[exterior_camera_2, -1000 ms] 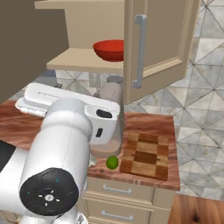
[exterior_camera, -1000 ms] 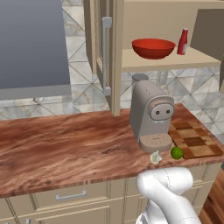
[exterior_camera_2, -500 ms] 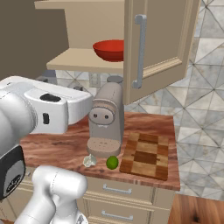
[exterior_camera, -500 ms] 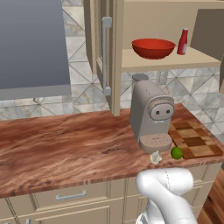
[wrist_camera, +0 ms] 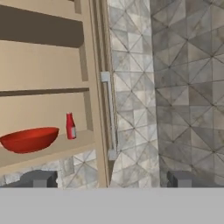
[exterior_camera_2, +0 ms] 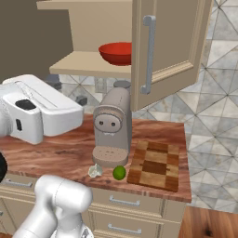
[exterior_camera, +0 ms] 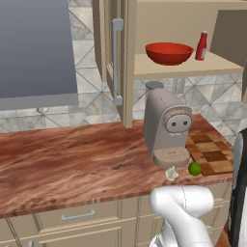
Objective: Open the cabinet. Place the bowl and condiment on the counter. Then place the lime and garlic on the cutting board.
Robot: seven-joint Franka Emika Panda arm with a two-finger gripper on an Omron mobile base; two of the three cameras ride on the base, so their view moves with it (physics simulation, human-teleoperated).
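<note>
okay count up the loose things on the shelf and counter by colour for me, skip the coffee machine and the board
Red: 2, the bowl and the condiment on the cabinet shelf
Green: 1, the lime
Whitish: 1, the garlic
Total: 4

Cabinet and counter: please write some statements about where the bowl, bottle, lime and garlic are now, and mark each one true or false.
1. The cabinet stands open. True.
2. The bowl sits on the counter. False: it is on the lowest cabinet shelf.
3. The condiment stands on the same shelf as the bowl. True.
4. The lime lies in the middle of the cutting board. False: it rests on the counter at the board's near corner.
5. The garlic lies on the counter in front of the coffee machine. True.
6. The gripper holds the condiment. False: its jaws are open and empty, facing the open cabinet.
</note>
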